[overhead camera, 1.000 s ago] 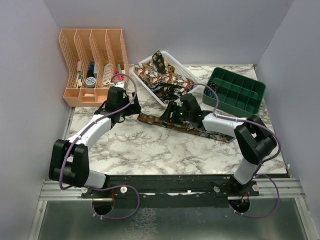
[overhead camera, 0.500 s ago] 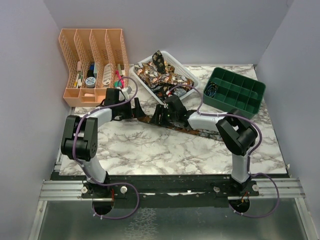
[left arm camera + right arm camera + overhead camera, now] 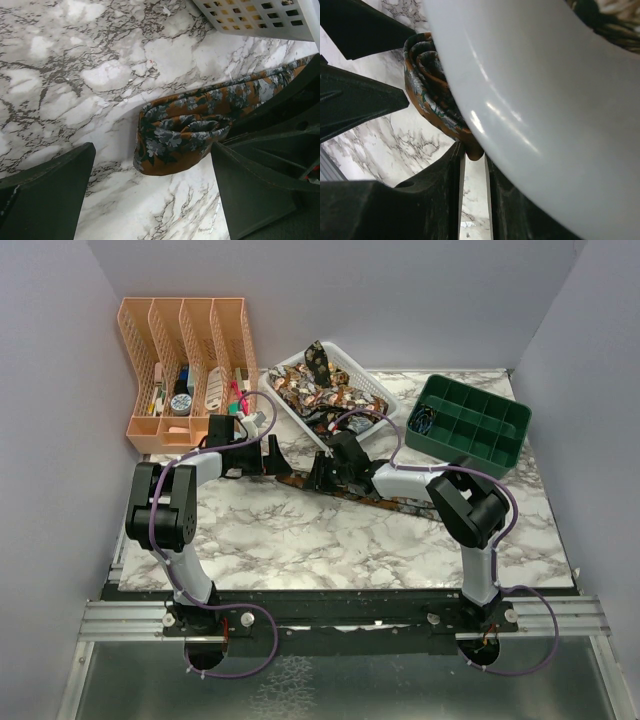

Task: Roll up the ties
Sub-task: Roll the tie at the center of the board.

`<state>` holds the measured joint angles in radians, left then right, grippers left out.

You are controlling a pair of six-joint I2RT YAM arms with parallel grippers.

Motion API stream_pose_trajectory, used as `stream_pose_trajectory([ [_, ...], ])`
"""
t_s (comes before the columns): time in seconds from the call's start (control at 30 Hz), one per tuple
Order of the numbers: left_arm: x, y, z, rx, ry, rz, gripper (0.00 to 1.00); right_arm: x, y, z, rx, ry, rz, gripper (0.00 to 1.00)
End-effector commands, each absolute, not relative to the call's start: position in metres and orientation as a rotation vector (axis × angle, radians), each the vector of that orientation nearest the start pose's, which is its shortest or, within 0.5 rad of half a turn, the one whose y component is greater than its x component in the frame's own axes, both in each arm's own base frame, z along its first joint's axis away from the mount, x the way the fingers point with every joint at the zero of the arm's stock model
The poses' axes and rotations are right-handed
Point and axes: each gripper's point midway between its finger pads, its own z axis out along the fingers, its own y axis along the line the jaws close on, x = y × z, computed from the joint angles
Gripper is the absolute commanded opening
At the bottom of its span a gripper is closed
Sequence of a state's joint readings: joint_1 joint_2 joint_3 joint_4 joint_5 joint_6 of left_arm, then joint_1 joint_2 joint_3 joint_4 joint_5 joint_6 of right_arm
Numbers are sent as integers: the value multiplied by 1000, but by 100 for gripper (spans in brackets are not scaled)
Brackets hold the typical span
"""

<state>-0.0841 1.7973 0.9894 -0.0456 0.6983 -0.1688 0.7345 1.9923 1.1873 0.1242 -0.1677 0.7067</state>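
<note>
Both arms [image 3: 160, 505] bent, right pincer [image 3: 318, 473] pinching tie [image 3: 175, 137]

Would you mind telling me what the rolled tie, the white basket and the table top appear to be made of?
The tie looks like woven fabric with a faint sheen; it folds softly. The white basket seems moulded plastic, given its regular grid of holes. The table top shows marble veining, possibly printed laminate.
</note>
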Motion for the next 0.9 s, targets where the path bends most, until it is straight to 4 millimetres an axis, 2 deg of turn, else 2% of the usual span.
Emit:
stream_pose_trajectory([
  [0.0, 383, -159, 56, 315, 2315, -1039, 99, 352, 383, 41, -120, 2398, 859, 27],
  [0.17, 380, -165, 56, 369, 2271, -1093, 95, 351, 382, 34, -116, 2426, 840, 26],
  [0.4, 374, -171, 55, 422, 2235, -1158, 80, 351, 380, 35, -117, 2434, 823, 25],
  [0.87, 368, -175, 55, 393, 2256, -1190, 23, 348, 380, 38, -133, 2448, 826, 25],
])
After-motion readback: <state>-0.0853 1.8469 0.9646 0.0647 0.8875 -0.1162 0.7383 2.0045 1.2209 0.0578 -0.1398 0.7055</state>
